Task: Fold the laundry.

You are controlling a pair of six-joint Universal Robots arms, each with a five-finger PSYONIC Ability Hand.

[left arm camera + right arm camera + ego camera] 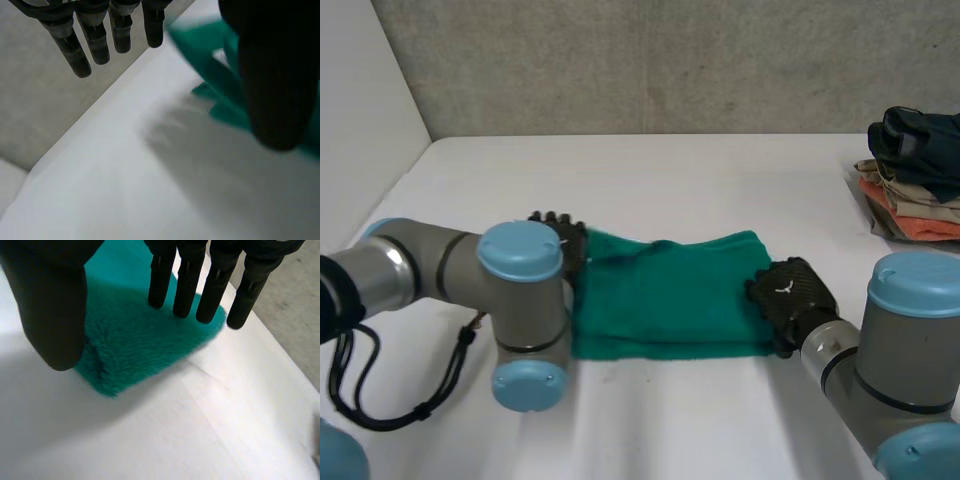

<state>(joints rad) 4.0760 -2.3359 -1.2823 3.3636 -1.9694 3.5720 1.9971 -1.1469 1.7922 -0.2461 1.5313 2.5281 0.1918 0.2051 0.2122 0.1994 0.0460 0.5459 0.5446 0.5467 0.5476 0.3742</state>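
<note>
left hand, fingers straight and gripping nothing, sits at the left edge of the green towel, lying part-folded mid-frame on the white counter; right hand, fingers equally straight, hovers at its right edge. next fold likely needs both ends pinched.

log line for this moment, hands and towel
folded green terry towel flat on white table | left hand open at its left end | right hand open at its right end
</note>
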